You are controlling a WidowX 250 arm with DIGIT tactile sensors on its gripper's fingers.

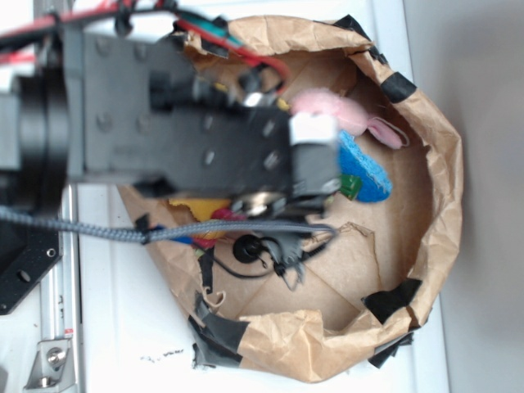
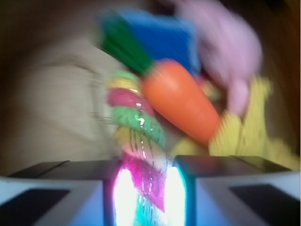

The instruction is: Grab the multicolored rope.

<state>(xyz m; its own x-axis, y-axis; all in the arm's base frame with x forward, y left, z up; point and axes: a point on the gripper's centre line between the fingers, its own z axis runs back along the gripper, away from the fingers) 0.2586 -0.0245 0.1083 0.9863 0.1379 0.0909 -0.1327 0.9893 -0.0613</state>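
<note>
In the exterior view, the arm is covering part of the paper bag (image 1: 426, 139), and the gripper (image 1: 315, 176) is hiding the rope.

In the wrist view, the rope (image 2: 138, 141) is running toward 12 o'clock between the narrowly set fingers (image 2: 70, 193) (contact looks likely), the carrot (image 2: 181, 101) lying at 1 o'clock.

One multicolored rope (image 2: 138, 141), one orange carrot (image 2: 181, 101), one blue sponge (image 2: 164, 37), one pink plush (image 2: 225, 47).
</note>
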